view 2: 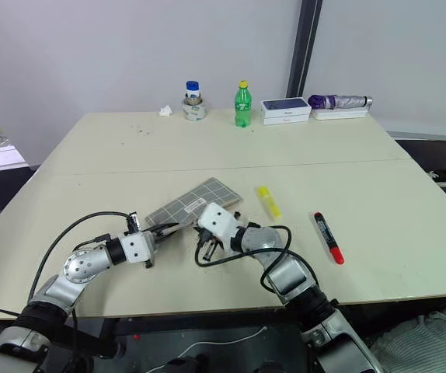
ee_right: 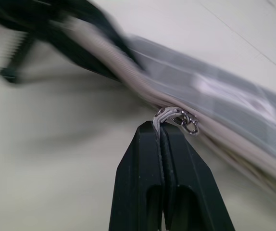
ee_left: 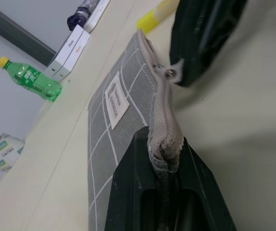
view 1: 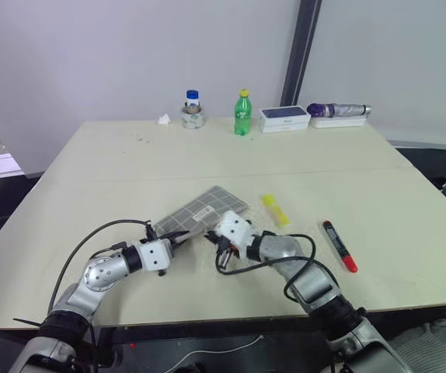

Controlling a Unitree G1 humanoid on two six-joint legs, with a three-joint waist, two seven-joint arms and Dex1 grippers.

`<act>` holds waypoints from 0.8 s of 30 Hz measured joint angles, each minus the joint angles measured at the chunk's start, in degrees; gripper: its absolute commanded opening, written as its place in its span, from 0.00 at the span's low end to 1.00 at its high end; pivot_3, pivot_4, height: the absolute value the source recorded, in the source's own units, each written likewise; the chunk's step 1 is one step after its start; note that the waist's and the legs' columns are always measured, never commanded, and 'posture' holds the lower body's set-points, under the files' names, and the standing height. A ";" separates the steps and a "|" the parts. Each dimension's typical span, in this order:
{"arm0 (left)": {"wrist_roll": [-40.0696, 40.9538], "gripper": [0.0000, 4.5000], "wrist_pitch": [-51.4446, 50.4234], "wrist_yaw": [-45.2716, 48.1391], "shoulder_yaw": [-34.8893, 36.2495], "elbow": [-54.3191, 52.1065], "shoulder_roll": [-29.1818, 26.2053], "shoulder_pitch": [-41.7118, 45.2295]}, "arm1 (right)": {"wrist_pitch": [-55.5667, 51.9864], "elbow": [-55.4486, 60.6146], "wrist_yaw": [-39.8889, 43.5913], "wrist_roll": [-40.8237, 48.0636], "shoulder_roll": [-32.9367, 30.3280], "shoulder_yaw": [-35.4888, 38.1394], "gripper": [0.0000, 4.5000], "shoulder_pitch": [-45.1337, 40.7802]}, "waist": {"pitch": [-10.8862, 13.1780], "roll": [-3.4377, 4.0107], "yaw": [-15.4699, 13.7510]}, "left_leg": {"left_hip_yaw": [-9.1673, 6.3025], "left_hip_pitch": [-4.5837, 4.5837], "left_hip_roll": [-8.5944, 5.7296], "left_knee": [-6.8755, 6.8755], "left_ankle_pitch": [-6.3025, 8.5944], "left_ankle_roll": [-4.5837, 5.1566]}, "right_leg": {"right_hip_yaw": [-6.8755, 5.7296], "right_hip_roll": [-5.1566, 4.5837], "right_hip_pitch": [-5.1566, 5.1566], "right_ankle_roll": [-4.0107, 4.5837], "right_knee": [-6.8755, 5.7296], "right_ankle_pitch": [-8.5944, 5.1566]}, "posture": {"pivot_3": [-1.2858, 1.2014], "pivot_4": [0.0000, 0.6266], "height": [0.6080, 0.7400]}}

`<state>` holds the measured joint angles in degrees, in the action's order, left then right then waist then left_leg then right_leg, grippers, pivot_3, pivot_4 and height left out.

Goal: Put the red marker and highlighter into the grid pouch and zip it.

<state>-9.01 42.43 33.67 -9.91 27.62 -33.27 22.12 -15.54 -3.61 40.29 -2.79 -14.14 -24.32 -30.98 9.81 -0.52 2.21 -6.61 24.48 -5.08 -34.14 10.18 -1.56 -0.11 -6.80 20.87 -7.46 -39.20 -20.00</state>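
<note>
Two claws meet at the near edge of the pouch (view 1: 206, 208): the left claw (ee_left: 164, 166) is clamped on its zipper-side corner, the right claw (ee_right: 161, 132) pinched tight on the thin zipper pull (ee_right: 176, 117). One stubby yellow highlighter (view 1: 275, 210) and one slim black, red-capped marker (view 1: 339, 245) lie loose right of the pouch, well apart, with bare tabletop (view 1: 114, 167) around them. The pouch is flat grey grid fabric with one white label.

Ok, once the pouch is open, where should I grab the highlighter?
Grip the highlighter across its middle, coming from above. It lies flat on the table, clear of the pouch and the marker, so both long sides are free for the fingers.
</note>
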 measured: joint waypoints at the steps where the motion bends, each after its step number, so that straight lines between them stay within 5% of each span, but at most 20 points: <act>1: -0.12 0.00 -0.34 -0.06 0.00 -0.14 0.16 0.05 | 1.19 -0.04 1.17 0.00 0.02 -0.38 0.01 -0.15 | 0.00 0.00 -0.04 | 0.00 0.00 0.00 0.00 0.00 0.00 | 0.00 0.00 0.00 0.00 0.00 0.00 | 0.52 0.24 1.00; 14: -0.64 0.00 -1.98 -0.68 -0.17 -1.10 1.71 0.30 | 16.70 -8.20 11.04 -1.03 -1.49 -2.36 0.01 -6.35 | 0.00 0.00 -0.06 | -0.02 0.00 0.00 -0.01 0.00 -0.01 | -0.01 0.00 -0.01 0.00 0.00 0.00 | 0.52 0.24 1.00; 18: -1.57 0.00 -2.27 -1.52 -0.19 -1.62 1.94 0.26 | 18.09 -8.17 12.51 -0.52 -4.76 -0.81 0.29 -5.74 | 0.00 -0.01 -0.15 | -0.02 0.00 0.00 -0.01 0.00 -0.01 | -0.01 0.00 -0.02 0.00 0.01 0.00 | 0.52 0.24 1.00; 24: -4.11 0.00 -1.75 -4.98 -0.05 -3.13 1.51 -0.84 | 17.63 -2.07 13.29 0.84 -13.35 4.67 1.00 4.01 | 0.01 -0.02 -0.33 | 0.00 0.01 0.00 0.01 0.00 0.00 | 0.00 0.00 -0.23 0.00 0.06 0.00 | 0.52 0.24 1.00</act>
<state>-13.12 40.68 28.69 -9.97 24.49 -31.76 21.28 2.09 -5.68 53.59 -1.95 -27.50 -19.65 -26.97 9.82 -0.55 1.88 -6.61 24.50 -5.08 -34.13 10.18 -1.57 -0.11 -6.80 20.64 -7.46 -39.14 -20.00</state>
